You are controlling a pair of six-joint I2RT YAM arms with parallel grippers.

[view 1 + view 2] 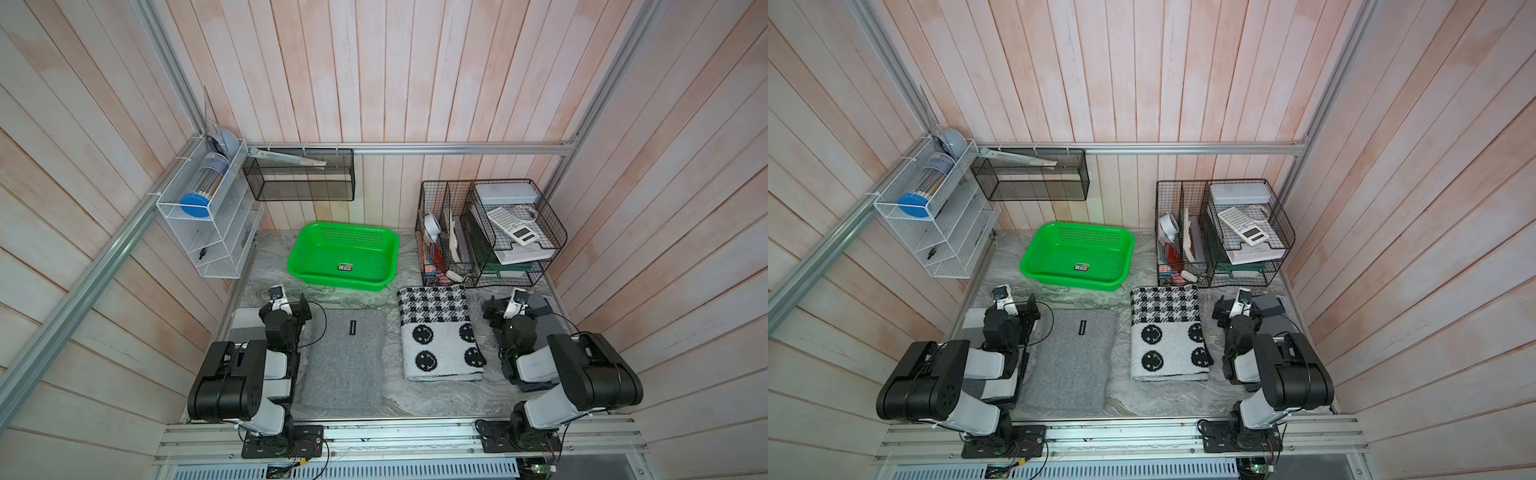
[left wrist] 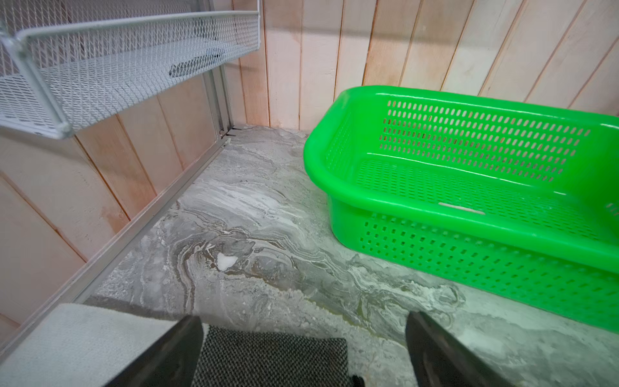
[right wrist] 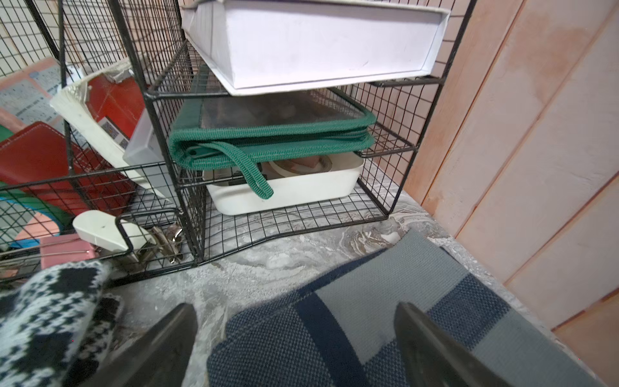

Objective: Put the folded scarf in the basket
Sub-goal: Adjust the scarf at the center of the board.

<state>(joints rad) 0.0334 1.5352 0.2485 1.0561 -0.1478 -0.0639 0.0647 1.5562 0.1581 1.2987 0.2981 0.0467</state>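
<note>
Bare table is lying open at frame centre, just below the basket; the basket's top is gaping free; a wire organizer is crowding centre right; a mesh shelf is hanging upper centre.

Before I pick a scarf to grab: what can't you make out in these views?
Sticker in the basket: print too small, both top views.
Blue-grey cloth: largely hidden beneath the right arm in top views.
Pale cloth: largely under the left arm in top views.
Basket: one end cut off by the left wrist view's edge.
</note>
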